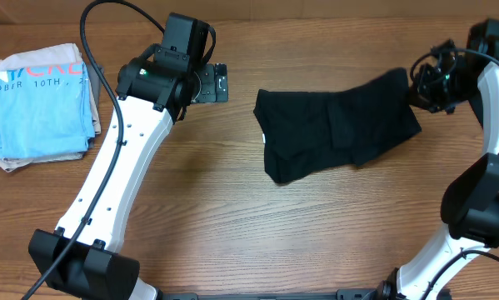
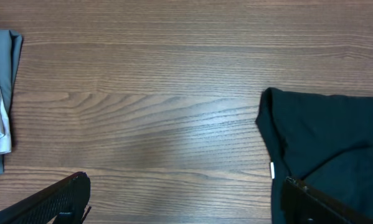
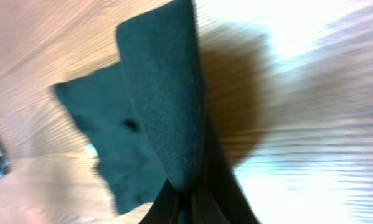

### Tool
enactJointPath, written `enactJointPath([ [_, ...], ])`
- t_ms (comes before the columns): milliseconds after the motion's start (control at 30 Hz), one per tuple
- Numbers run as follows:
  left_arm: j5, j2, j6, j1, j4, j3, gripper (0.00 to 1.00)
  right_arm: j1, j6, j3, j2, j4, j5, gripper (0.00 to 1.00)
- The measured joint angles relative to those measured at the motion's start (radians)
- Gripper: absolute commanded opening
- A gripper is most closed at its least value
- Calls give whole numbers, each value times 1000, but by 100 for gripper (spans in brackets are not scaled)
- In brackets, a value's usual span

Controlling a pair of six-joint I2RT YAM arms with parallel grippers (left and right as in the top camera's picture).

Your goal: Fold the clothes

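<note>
Bare table point(image 1: 232, 217) lies open across the near middle, hemmed by the black T-shirt point(image 1: 332, 133) right, the left arm point(image 1: 124, 158) left, and a folded light-blue T-shirt point(image 1: 41, 100) far left.

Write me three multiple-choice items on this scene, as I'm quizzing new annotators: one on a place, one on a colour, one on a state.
1. Where does the blue shirt lie?
A. Folded by the table's left edge
B. Between the two arms
C. Under the right arm

2. What colour is what the right gripper holds?
A. White
B. Black
C. Red

3. How is the left gripper?
A. Shut on cloth
B. Open, holding nothing
C. Shut on nothing

Answers:
1 A: the overhead view shows it at the far left, apart from everything else.
2 B: the black shirt is pinched at one edge in that gripper.
3 B: its fingers stand wide apart over bare wood.
</note>
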Motion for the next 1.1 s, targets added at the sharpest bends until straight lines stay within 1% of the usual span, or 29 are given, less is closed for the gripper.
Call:
enactJointPath([
  [167, 0, 0, 0, 0, 0, 0, 100, 70, 0, 85, 0, -61, -52, 4],
  [333, 0, 0, 0, 0, 0, 0, 100, 175, 0, 90, 0, -91, -52, 4],
  [567, 0, 0, 0, 0, 0, 0, 100, 355, 0, 90, 0, -90, 3, 5],
  [733, 0, 0, 0, 0, 0, 0, 100, 462, 22, 70, 0, -11, 54, 6],
  [1100, 0, 0, 0, 0, 0, 0, 100, 575, 85, -148, 0, 249, 86, 7],
])
